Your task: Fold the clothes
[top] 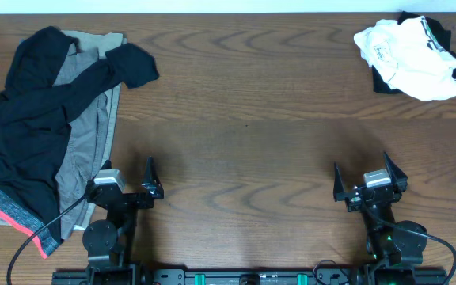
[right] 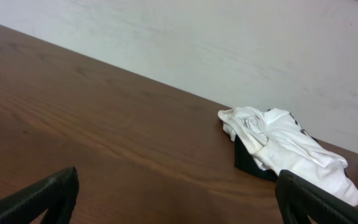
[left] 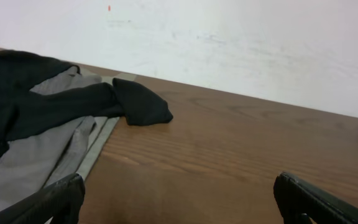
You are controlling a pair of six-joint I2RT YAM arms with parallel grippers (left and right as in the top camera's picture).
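Note:
Black leggings (top: 34, 127) lie crumpled at the table's left, with a coral-red and grey waistband (top: 10, 212) at the front left and one leg end (top: 137, 65) reaching right. They lie over a grey garment (top: 89, 138). In the left wrist view the leg end (left: 138, 106) and the grey garment (left: 42, 152) show at the left. My left gripper (top: 129, 180) (left: 179, 202) is open and empty, just right of the pile. My right gripper (top: 370, 178) (right: 179, 199) is open and empty over bare wood at the front right.
A bundle of white cloth over a black piece (top: 410, 55) (right: 284, 146) lies at the far right corner. A black cable (top: 34, 241) runs over the waistband by the left arm's base. The wooden table (top: 244, 119) spans the view; a white wall stands behind.

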